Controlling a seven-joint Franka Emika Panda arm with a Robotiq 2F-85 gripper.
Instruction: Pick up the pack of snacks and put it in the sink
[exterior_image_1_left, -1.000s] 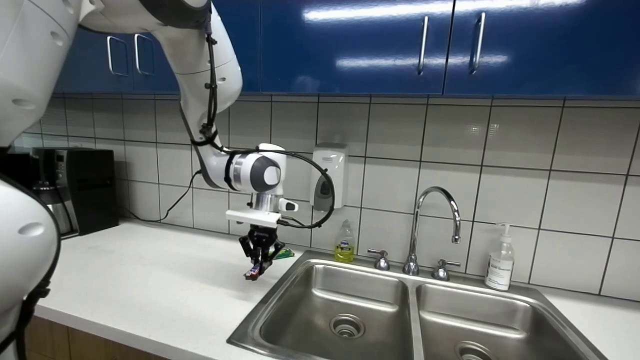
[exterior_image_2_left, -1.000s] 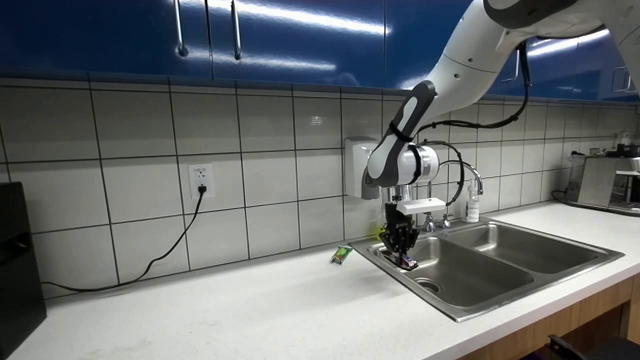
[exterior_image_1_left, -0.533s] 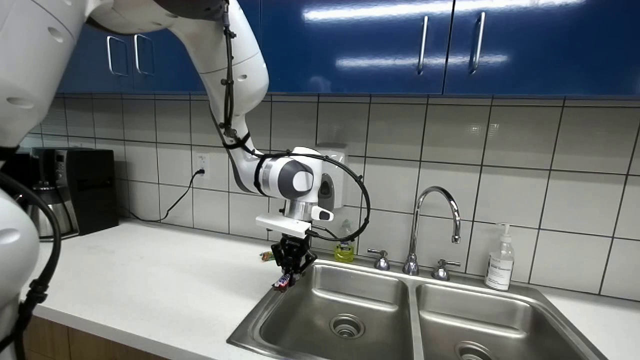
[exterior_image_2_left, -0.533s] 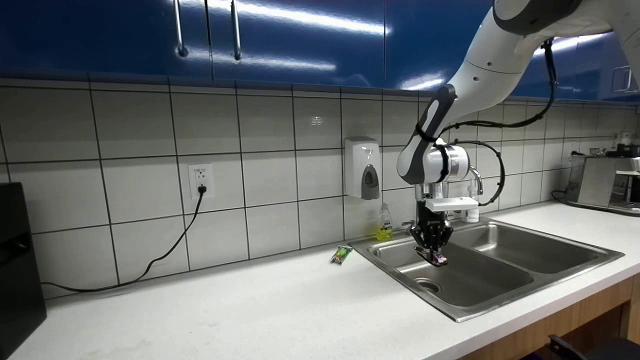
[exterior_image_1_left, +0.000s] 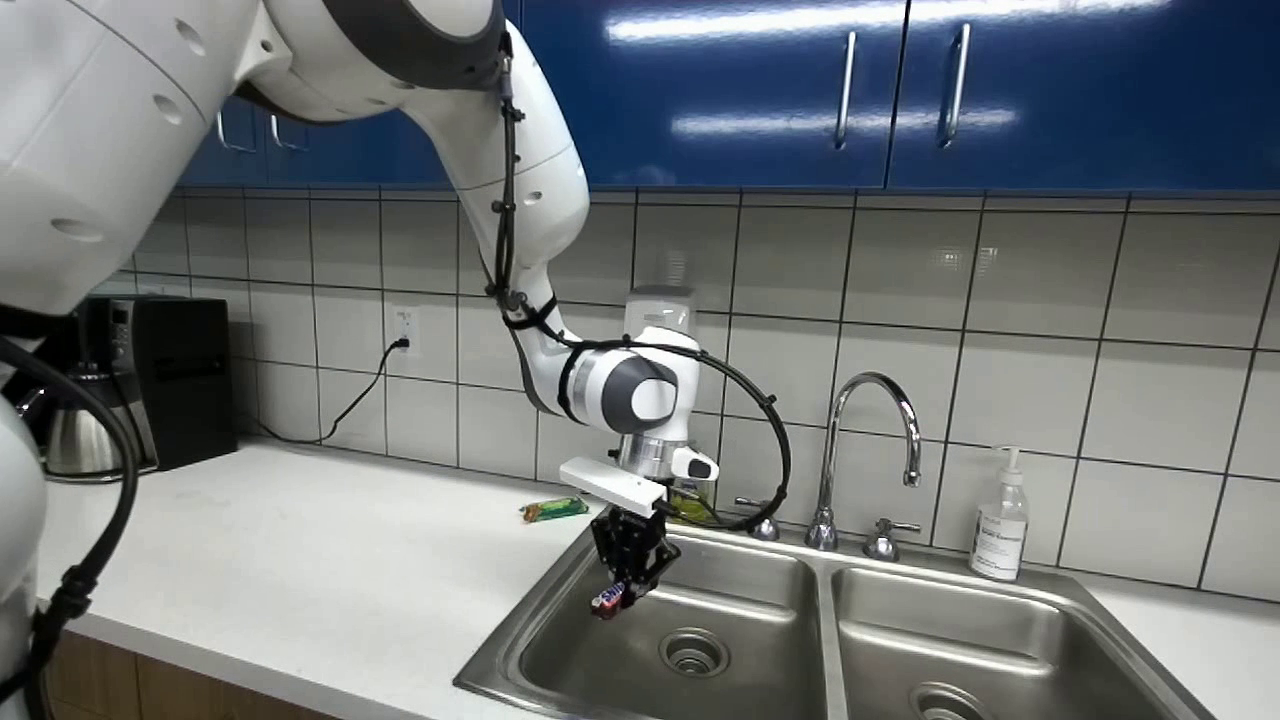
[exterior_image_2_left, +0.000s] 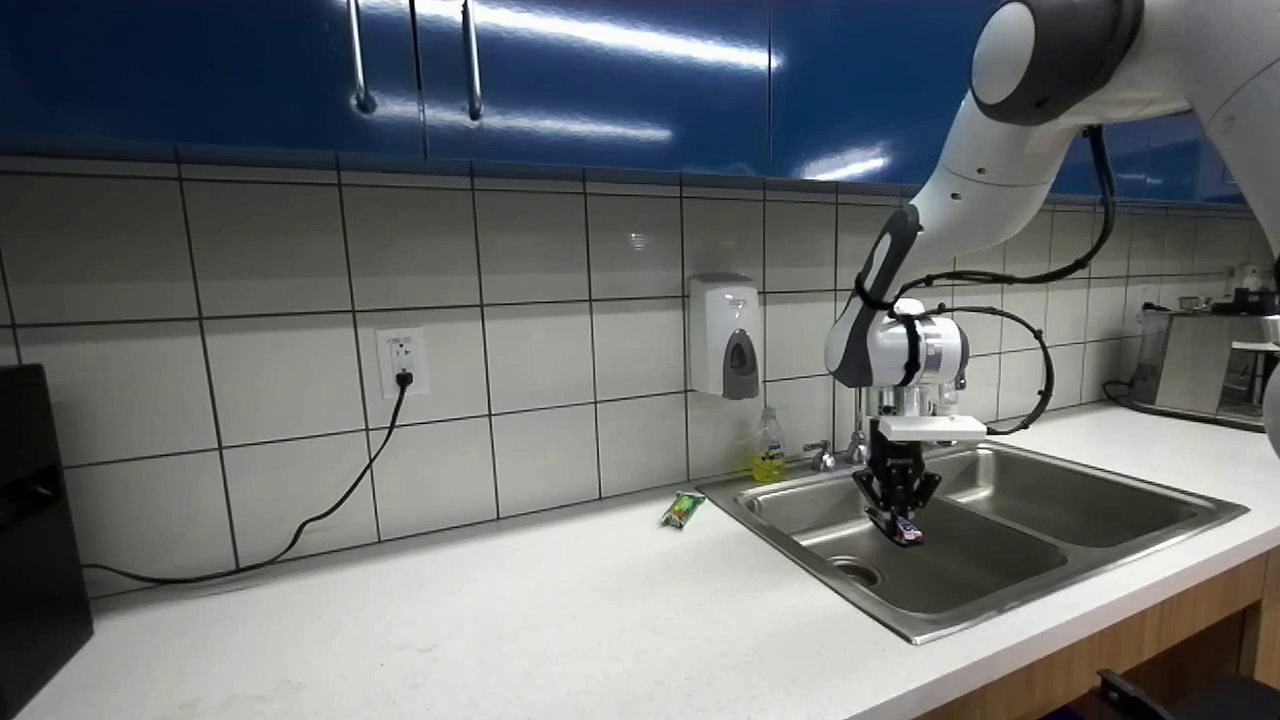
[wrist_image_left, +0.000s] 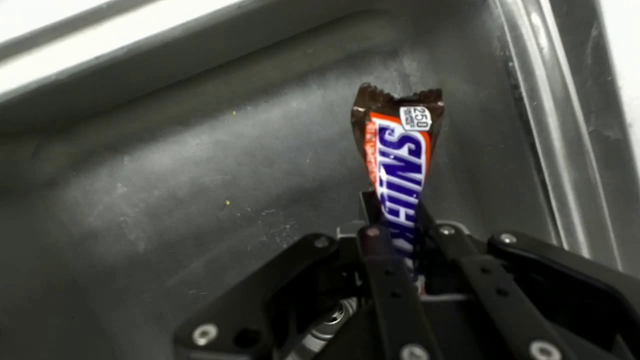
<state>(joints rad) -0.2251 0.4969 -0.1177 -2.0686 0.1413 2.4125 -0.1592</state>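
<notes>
Snack pack (wrist_image_left: 400, 162), a little right of centre in the wrist view, hangs over the sink (wrist_image_left: 175, 210), with the claw (wrist_image_left: 398, 212) clamped on its lower part. It is, I judge, light and somewhat firm inside, with slippery wrapper, so holding it across the middle seems safest. Its free end is dark brown and crimped; purple letters stand on white with a red-orange edge.

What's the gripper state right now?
Gripper: closed, holding the pack of snacks over the sink, not yet released.
</notes>
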